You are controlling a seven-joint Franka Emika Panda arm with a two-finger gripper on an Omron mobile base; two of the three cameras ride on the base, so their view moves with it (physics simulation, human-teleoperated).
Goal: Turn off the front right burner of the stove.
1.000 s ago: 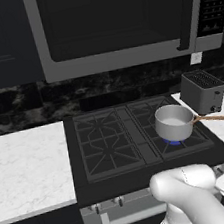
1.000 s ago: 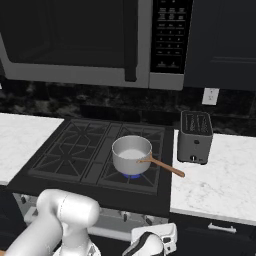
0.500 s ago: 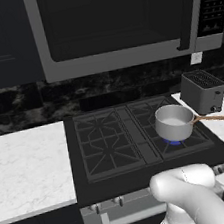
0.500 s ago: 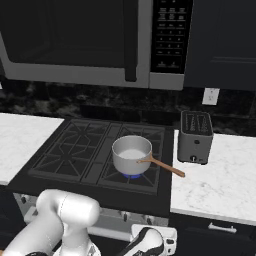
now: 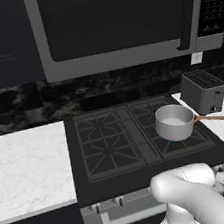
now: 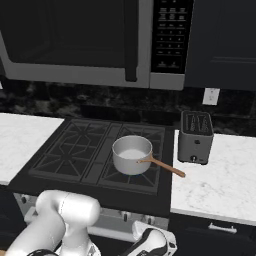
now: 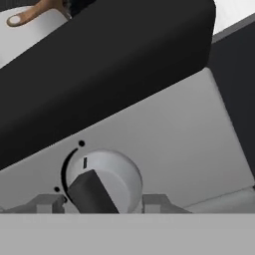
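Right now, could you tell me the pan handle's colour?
Brown, like wood; the handle shows best in the right base view.

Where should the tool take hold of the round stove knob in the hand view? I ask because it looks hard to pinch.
Grip the knob by its round rim, one finger on each side, coming straight at the steel front panel. It is a short disc standing proud of that flat face, so probably its sides and the dark raised bar across its face offer purchase. The tool seems to sit right at it; finger contact is unclear.

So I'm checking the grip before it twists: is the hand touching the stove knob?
Touching. The hand view shows one light grey fingertip on each side of the round steel knob.
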